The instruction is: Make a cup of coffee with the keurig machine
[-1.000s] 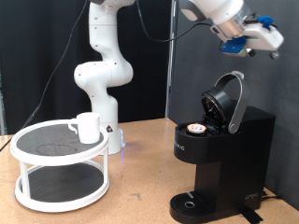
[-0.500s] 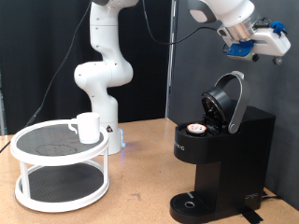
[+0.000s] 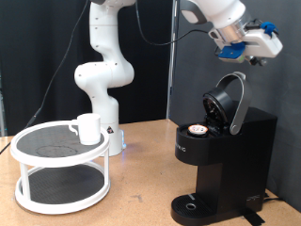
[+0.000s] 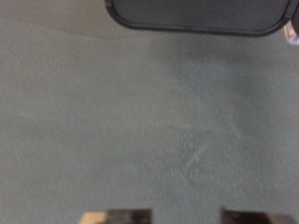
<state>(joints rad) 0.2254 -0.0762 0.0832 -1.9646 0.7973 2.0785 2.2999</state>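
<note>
The black keurig machine [image 3: 222, 158] stands at the exterior view's right with its domed lid [image 3: 229, 102] hinged up. A small pod [image 3: 197, 130] with a light top sits in the open chamber. The white cup [image 3: 87, 128] stands on the top tier of a white round wire stand [image 3: 38, 151] at the left. My gripper [image 3: 269, 43] hangs high above the lid, apart from it, open and empty. In the wrist view, my fingertips [image 4: 116, 217] show spread apart, with nothing between them, over a plain grey surface.
The arm's white base [image 3: 102, 75] stands behind the stand. A silvery pole [image 3: 173, 66] rises at the back, left of the machine. A dark rounded shape [image 4: 196, 14] fills one edge of the wrist view; what it is cannot be told. The wooden table [image 3: 141, 188] lies between stand and machine.
My gripper swung a little to the right and then back to the left, staying high above the open lid. The cup, pod and machine have not moved.
</note>
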